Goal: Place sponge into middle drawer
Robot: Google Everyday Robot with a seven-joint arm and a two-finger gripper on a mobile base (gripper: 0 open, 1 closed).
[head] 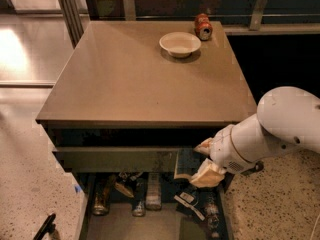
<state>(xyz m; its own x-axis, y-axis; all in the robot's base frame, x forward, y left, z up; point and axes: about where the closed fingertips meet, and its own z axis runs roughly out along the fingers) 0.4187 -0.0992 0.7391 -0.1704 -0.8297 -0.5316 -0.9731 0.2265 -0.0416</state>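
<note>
Floor of speckled stone (25, 184) fills the left edge, where a slim black object (45, 228) pokes up from the bottom corner. Beside it stands the brown table (125, 79), a cabinet with a broad, flat top. Under the top runs a flat grey-brown drawer front (115, 159), and below that the middle drawer (125, 230) is pulled out, showing a grey floor and dark side rails. Inside it lie a bottle (101, 204), a pale upright container (153, 196) and a jumble of smaller items (195, 206) towards the right; their labels are too blurred to read.

Toward the back of the table sits a white bowl (180, 44), and just beyond it to the right a red can (203, 26) lies on its side, its printing illegible.

At the right end of the drawer front, the sponge (184, 165) hangs above the open tray's right side, dark green face toward the camera, with a pale strip along its lower edge. The gripper (201, 162) has its pale jaws clamped on the sponge from above and below. Behind it the white arm (280, 129) reaches in from the right edge.
</note>
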